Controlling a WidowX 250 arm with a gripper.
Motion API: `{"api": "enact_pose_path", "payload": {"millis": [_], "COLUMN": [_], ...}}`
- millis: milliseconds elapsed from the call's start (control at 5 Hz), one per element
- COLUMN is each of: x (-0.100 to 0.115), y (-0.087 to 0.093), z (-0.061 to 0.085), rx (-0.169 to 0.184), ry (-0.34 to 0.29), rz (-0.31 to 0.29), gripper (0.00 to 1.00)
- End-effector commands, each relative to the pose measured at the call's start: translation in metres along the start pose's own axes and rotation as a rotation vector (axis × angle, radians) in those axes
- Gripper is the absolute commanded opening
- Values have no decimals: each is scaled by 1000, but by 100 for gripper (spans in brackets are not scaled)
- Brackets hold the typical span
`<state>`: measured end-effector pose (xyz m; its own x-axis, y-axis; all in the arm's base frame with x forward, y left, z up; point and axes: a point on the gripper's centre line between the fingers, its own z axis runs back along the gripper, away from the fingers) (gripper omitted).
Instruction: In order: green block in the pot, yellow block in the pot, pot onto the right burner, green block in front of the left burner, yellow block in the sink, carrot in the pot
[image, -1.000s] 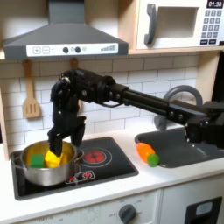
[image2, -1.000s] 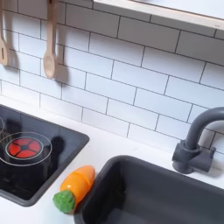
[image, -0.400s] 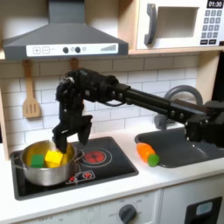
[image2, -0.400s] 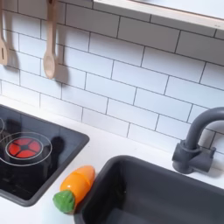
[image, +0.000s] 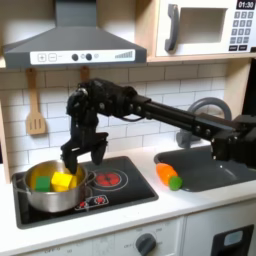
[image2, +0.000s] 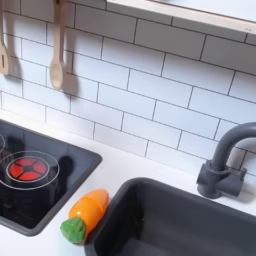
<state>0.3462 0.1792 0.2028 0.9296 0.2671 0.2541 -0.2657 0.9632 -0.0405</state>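
The steel pot (image: 52, 192) sits on the burner at the first exterior view's left, with the green block (image: 42, 183) and the yellow block (image: 62, 181) inside it side by side. My gripper (image: 84, 153) hangs open just above the pot's right rim, fingers pointing down, nothing between them. The orange carrot (image: 168, 176) with its green end lies on the counter between the stove and the sink, and in the second exterior view the carrot (image2: 85, 214) rests at the sink's front left corner.
A red-ringed burner (image: 108, 180) lies free to the pot's right, and the same burner (image2: 28, 167) shows in the second exterior view. The dark sink (image2: 180, 225) with its faucet (image2: 222, 160) is on the right. Wooden utensils (image2: 58, 48) hang on the tiled wall.
My gripper has stayed open and shifted a little to the right above the pot. The carrot has not moved.
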Motion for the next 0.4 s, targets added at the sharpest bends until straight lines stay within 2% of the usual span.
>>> {"api": "enact_pose_path", "payload": {"millis": [0, 200], "x": [1, 0], "y": [2, 4], "z": [-4, -4], "rx": [8, 15], "ry": [8, 14], "rz": [-23, -27], "gripper": [100, 100]}}
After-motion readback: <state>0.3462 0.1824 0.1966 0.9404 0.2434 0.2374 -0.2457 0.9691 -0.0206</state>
